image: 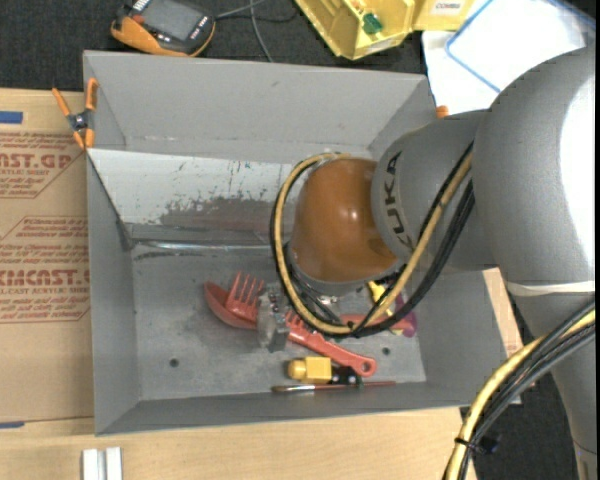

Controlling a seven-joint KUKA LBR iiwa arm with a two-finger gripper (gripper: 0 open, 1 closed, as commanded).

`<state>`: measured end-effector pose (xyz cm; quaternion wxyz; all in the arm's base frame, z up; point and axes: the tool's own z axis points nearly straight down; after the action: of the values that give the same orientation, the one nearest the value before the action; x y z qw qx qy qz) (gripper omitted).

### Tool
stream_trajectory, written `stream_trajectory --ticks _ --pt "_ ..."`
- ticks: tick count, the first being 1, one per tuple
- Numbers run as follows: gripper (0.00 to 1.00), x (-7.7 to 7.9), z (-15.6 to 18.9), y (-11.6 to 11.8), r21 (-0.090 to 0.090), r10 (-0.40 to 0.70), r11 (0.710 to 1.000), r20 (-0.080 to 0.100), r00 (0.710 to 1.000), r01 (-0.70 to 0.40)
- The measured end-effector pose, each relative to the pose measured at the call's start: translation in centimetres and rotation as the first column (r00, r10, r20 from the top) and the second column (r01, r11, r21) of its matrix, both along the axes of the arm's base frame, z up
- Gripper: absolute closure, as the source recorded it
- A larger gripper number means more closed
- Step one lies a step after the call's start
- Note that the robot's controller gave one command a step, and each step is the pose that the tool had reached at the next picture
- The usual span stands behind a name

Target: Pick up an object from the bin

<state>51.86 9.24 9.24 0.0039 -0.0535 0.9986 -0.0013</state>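
in the camera view we take the red toy rake (235, 301) as our landmark. it lies on the floor of the grey bin (110, 268), left of the middle, with its prongs pointing up toward the back wall.

the arm (540, 188) comes in from the right of the rake. its orange cover (335, 218) hangs above and to the right of the rake, ringed by black and yellow cables (280, 240). below that cover the gripper (273, 323) reaches down just beside the rake's right edge. this is where the rake meets the left end of a long red handle (332, 348). we cannot tell whether the gripper is apart or together, nor whether it is clamped on anything.

the long red handle runs from the rake down and to the right. a small yellow and black piece (312, 370) lies below and to the right of the rake, just under that handle. a thin dark stick (310, 389) lies below it, near the front wall. a purple piece (407, 324) lies well to the right of the rake, partly under the cables.
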Motion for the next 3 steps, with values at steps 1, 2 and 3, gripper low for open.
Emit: stream_trajectory --ticks 1,2,3 --pt "1.0 -2.0 -1.3 0.9 0.0 0.001 1.0 -0.006 1.0 -0.001" --pt "1.0 -0.6 -0.7 0.8 -0.001 0.022 1.0 -0.002 1.0 -0.022" --pt "1.0 -3.1 -1.5 1.9 0.001 0.016 1.0 -0.01 1.0 -0.016"
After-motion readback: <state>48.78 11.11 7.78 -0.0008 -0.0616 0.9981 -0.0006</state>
